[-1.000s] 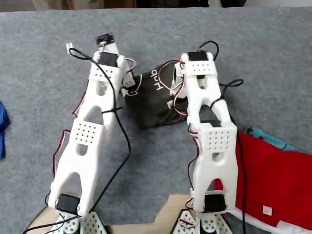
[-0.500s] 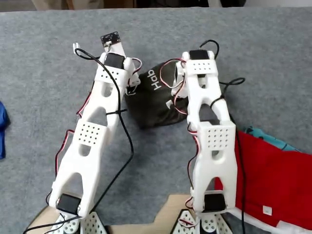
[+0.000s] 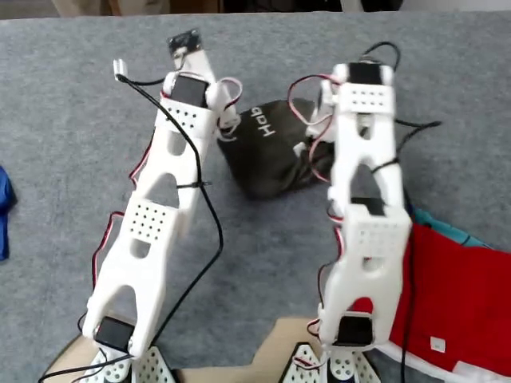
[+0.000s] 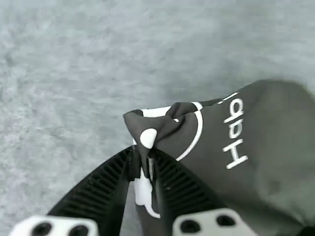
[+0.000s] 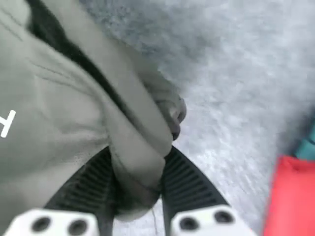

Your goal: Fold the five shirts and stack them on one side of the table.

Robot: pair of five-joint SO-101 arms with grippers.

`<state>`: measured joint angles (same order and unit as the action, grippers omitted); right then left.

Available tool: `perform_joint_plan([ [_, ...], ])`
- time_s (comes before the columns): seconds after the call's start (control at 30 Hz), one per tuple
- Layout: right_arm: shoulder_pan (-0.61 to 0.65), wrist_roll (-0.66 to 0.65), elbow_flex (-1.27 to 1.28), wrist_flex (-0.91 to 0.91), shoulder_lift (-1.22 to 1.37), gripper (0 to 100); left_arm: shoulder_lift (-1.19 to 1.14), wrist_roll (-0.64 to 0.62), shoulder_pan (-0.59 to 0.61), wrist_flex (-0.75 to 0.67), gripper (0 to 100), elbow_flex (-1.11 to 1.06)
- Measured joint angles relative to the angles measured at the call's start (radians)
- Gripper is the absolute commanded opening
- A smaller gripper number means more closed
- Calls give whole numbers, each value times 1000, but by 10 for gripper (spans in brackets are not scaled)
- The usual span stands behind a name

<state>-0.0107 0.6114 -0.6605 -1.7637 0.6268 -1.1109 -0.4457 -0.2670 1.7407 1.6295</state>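
A: Where is the dark shirt (image 3: 267, 155)?
B: Held just above the table (image 3: 72, 144), far centre, between both arms. Left gripper (image 4: 142, 158) pinches its printed corner; right gripper (image 5: 139, 160) clamps a bunched fold, apparently its hem.

room to pass: gray table (image 3: 72, 120) at 10 and 2 o'clock | in the way: dark shirt (image 3: 267, 155) at 12, red shirt (image 3: 459, 287) at 4

A dark shirt (image 3: 271, 163) (white lettering (image 3: 266, 124)), red shirt (image 3: 459, 291), grey table (image 3: 64, 120).

L hand (image 4: 142, 160), R hand (image 5: 140, 153) both clamped on dark shirt (image 3: 267, 159); L arm (image 3: 152, 215), R arm (image 3: 363, 207) stretched fwd, side by side.
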Motion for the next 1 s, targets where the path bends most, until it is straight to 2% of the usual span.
perform_joint_plan([
  [0.23,-176,-44,341,11,-370,5,123,-14,-199,9,18,0],
  [0.47,-499,-153,617,43,-761,5,196,-40,-431,9,18,0],
  [0.8,-964,-405,985,140,-1201,5,221,-49,-609,9,18,0],
  [1.0,-1160,-531,1162,227,-1320,8,221,-61,-695,-15,18,0],
])
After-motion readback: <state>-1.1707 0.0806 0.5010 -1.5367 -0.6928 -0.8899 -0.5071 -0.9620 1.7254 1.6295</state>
